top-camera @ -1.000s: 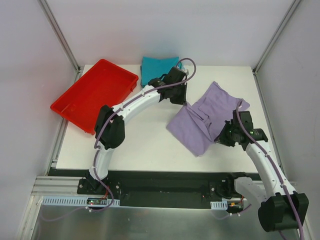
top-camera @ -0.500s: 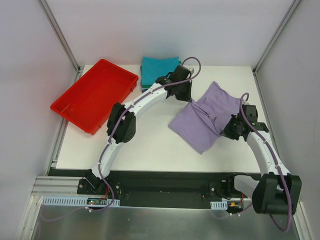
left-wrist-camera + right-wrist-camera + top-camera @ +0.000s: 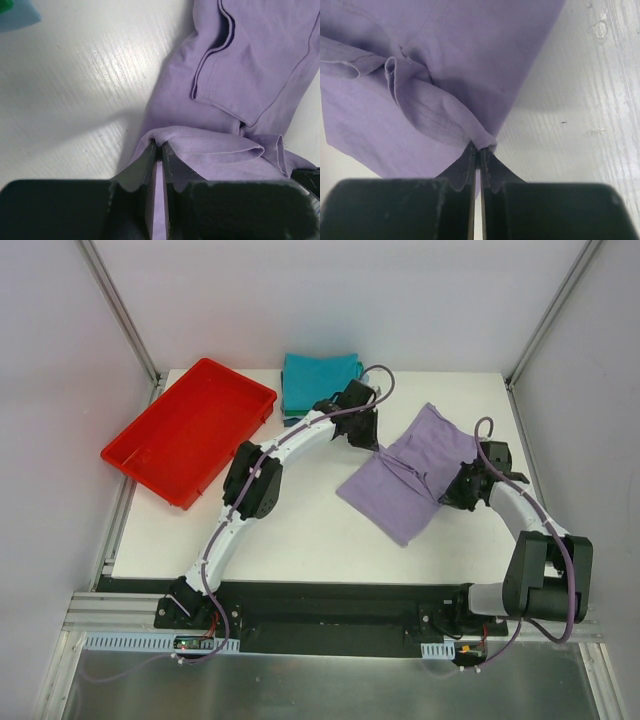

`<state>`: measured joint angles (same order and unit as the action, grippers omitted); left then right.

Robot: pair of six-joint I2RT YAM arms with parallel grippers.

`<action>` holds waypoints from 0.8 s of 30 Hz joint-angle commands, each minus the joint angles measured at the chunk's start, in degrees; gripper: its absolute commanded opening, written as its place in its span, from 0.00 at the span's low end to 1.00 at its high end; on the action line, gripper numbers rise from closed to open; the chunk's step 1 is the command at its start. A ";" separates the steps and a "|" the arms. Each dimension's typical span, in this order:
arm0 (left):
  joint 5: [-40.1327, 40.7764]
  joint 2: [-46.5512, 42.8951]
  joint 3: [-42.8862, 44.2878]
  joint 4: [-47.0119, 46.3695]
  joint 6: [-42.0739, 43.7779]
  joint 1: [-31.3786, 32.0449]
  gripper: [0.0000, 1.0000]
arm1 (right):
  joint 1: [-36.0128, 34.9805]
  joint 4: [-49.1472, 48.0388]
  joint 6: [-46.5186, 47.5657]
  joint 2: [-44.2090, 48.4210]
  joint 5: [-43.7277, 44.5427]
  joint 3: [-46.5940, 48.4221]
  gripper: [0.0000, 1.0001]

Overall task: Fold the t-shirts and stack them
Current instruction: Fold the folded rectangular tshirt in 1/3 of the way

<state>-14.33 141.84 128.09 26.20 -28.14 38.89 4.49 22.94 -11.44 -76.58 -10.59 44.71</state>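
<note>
The lavender t-shirt [image 3: 410,475] lies partly folded on the right half of the white table. My left gripper [image 3: 380,446] is shut on its upper left edge; in the left wrist view [image 3: 161,146] the cloth is pinched between the jaws, with a hemmed fold [image 3: 220,55] beyond. My right gripper [image 3: 452,495] is shut on the shirt's right edge; the right wrist view [image 3: 479,148] shows the hem bunched in the jaws. A folded teal t-shirt [image 3: 318,375] lies at the back of the table, over a blue layer and a green scrap [image 3: 6,6].
A red plastic tray [image 3: 190,428] sits tilted at the table's left, overhanging the left edge. Bare white tabletop [image 3: 300,530] spreads in front of the shirt. Metal frame posts stand at the back corners.
Both grippers have carried the shirt's edges toward the back right. The near fold has drawn in, so the shirt looks narrower. The right arm has moved slightly toward the back.
</note>
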 commanded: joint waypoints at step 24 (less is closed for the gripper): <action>-8.18 -39.52 -47.64 -11.69 -6.57 -5.58 0.99 | -9.65 -2.29 1.24 15.77 -9.19 -1.47 0.96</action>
<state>-22.46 110.06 91.13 18.13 -32.27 35.90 2.07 21.28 -9.54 -58.70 -16.49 44.84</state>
